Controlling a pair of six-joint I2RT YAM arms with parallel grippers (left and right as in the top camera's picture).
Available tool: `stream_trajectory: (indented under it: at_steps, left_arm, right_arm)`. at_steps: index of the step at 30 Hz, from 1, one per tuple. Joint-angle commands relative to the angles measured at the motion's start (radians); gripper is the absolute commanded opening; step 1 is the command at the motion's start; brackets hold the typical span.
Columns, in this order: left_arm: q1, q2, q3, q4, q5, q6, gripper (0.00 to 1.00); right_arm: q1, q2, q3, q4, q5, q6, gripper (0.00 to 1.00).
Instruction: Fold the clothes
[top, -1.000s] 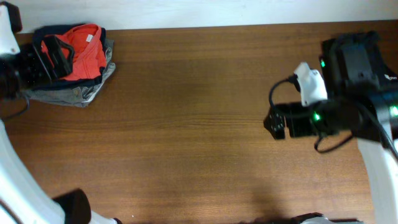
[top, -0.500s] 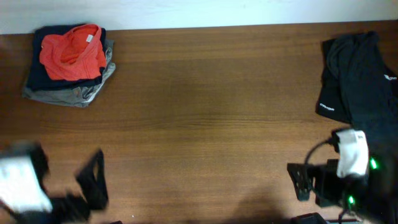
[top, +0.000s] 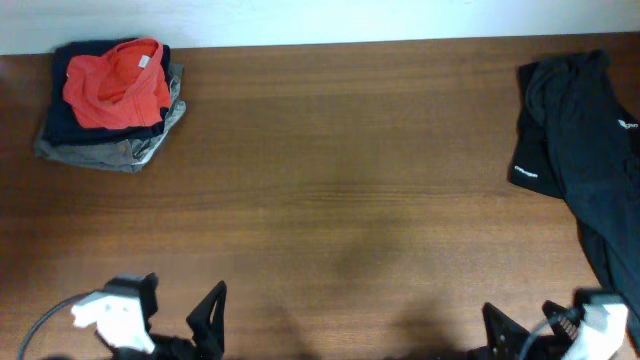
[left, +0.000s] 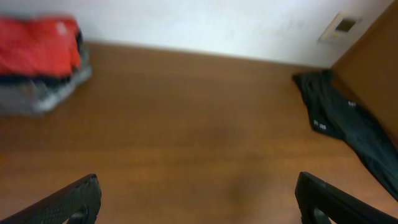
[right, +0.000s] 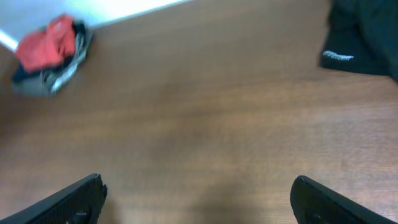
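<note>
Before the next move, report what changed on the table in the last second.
Both arms pulled back from the far corners to the near edge: the left gripper left the folded stack, and the right gripper left the black garment. Both are open and empty; nothing was picked up. The orange-red T-shirt still lies on the stack, and the black garment has not shifted.

Orange-red T-shirt (top: 115, 85), navy and grey garments (top: 128, 148), black garment (top: 570, 130), brown table (top: 330, 200)

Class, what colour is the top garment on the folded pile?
The T-shirt is orange-red; overhead view.
</note>
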Motion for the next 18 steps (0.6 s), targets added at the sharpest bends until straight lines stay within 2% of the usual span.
stream_trajectory:
  at_steps: [1, 8, 18]
  left_arm:
    - [-0.002, -0.002, -0.070, 0.013, 0.037, -0.006, 0.99]
    - [-0.002, -0.002, -0.183, 0.033, 0.037, -0.006, 0.99]
    - [-0.002, -0.002, -0.196, 0.033, 0.037, -0.006, 0.99]
  right_arm:
    - [0.005, -0.072, -0.023, 0.024, 0.095, 0.044, 0.99]
    - [0.005, -0.085, -0.024, 0.023, 0.097, 0.044, 0.99]
    - [0.005, -0.085, -0.024, 0.023, 0.097, 0.044, 0.99]
